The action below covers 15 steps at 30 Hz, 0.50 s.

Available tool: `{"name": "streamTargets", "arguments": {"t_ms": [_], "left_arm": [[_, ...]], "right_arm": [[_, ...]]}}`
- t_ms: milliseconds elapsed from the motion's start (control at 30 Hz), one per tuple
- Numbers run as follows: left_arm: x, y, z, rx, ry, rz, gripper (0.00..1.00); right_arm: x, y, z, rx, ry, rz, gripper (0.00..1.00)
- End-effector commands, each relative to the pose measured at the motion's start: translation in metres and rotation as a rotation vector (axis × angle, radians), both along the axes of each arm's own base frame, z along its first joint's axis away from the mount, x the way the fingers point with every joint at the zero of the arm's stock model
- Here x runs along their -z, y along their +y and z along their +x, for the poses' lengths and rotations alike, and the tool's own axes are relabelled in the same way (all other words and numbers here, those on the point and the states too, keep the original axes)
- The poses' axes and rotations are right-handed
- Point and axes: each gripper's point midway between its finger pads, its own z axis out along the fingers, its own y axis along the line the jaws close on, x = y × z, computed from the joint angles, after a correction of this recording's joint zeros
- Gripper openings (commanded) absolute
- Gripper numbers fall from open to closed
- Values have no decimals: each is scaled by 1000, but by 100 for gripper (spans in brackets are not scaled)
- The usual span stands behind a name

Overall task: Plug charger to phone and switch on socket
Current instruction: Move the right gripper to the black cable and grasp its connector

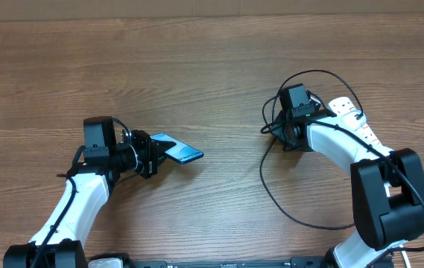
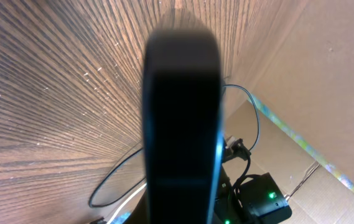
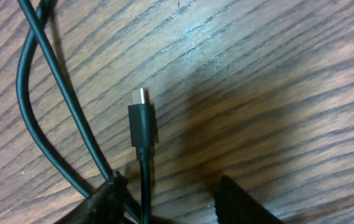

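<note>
Wooden table [image 1: 212,59]: right gripper [image 3: 169,190], half open, straddled charger [image 3: 144,171] cable, gripping nothing; connector tip [image 3: 141,118] pointed straight ahead. Left gripper [image 1: 152,154] clamped phone [image 1: 182,152], well apart.

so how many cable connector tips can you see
1: the charger's connector tip, just ahead of the right gripper in its wrist view. Another may be hidden near the power strip.

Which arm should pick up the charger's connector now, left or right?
Right. The right gripper hangs directly over the charger connector, jaws apart, with the connector lying just ahead of them. The left gripper is shut on the phone, far from the connector.
</note>
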Motion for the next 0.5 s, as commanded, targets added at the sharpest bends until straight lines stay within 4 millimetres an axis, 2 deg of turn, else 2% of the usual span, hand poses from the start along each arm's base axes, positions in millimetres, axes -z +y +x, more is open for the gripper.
{"name": "streamTargets", "arguments": {"t_ms": [0, 133, 267, 467], "left_arm": [[-8, -4, 1, 32, -33, -26, 6], [-8, -4, 1, 32, -33, -26, 6], [-8, -4, 1, 34, -33, -28, 6], [-8, -5, 0, 35, -33, -30, 7]], "right_arm": [[-4, -1, 8, 1, -17, -11, 43], [3, 3, 0, -15, 20, -21, 40], [13, 8, -14, -38, 81, -39, 33], [15, 14, -21, -62, 104, -46, 32]]}}
